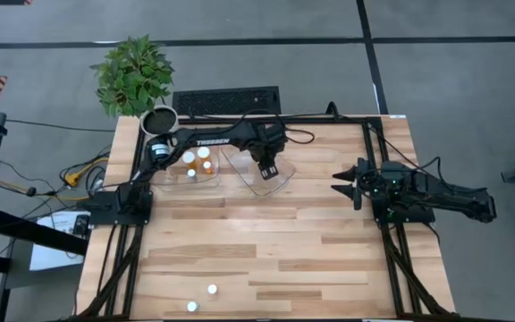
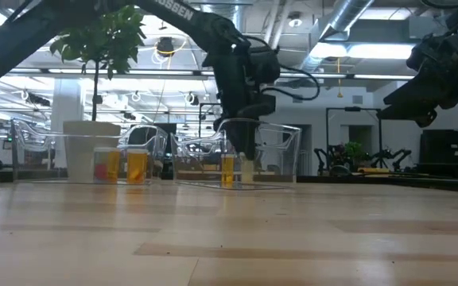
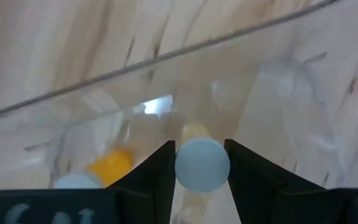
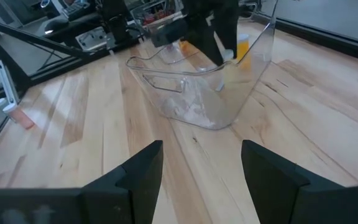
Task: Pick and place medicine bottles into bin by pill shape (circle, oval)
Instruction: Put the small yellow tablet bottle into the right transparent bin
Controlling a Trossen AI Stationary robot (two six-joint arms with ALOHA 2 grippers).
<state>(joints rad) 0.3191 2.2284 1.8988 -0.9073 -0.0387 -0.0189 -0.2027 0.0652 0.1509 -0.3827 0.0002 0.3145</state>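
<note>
Two clear bins stand at the table's far side. The left bin (image 1: 175,175) holds several amber bottles with white caps (image 1: 197,161). My left gripper (image 1: 267,170) reaches down into the right bin (image 1: 282,185), shut on a small bottle (image 3: 196,132). Another amber bottle (image 3: 107,167) stands in that bin beside it (image 2: 227,168). Two more bottles (image 1: 213,289) (image 1: 192,306) stand near the table's front edge. My right gripper (image 4: 201,174) waits open at the table's right side (image 1: 356,183), with nothing between its fingers. My left gripper pinches the bottle's round white cap (image 3: 202,163) between its two fingers, one on each side. The fingers come steeply from above, pointing down into the right bin. The bottle hangs upright below them (image 2: 247,171), low in the bin; whether its base touches the bin floor I cannot tell.
A white plant pot (image 1: 159,119) with a green plant stands at the far left corner, and a black keyboard (image 1: 226,100) lies beyond the far edge. The wooden table's middle (image 1: 257,241) is bare between the bins and the two front bottles.
</note>
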